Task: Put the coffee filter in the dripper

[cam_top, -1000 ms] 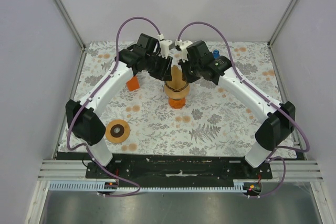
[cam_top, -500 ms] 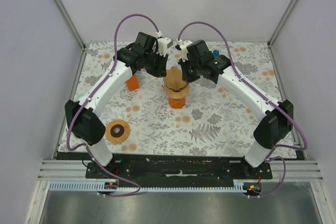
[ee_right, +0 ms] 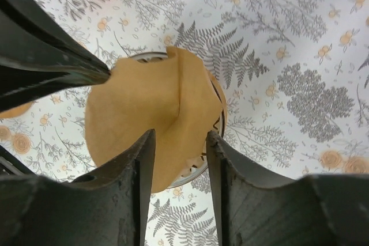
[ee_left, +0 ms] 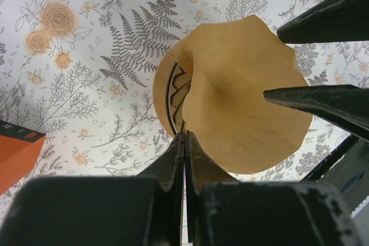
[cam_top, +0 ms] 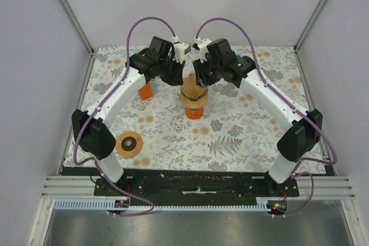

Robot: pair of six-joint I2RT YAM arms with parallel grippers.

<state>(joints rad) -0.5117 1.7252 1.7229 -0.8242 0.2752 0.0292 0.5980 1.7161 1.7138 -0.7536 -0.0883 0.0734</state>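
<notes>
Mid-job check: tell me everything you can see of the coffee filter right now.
The coffee filter is tan paper, opened into a wrinkled cone with a wavy rim and a fold down one side. It stands mouth-up over the dripper, whose wood-coloured ring shows beneath it. The left gripper is shut on its rim. The right gripper is open, its fingers straddling another part of the rim.

The top camera sits above and behind the arm bases, looking steeply down on the whole floral worktop (cam_top: pixel 242 136), with the bases at 6 o'clock. Each wrist camera rides just behind its own hand — left hand (ee_left: pixel 184 134), right hand (ee_right: pixel 180 133) — and looks down from close range, its fingers entering at 6 o'clock. All three views share the paper filter (cam_top: pixel 192 86). Each wrist view also catches the other hand's fingers, at 3 and 9 o'clock.
</notes>
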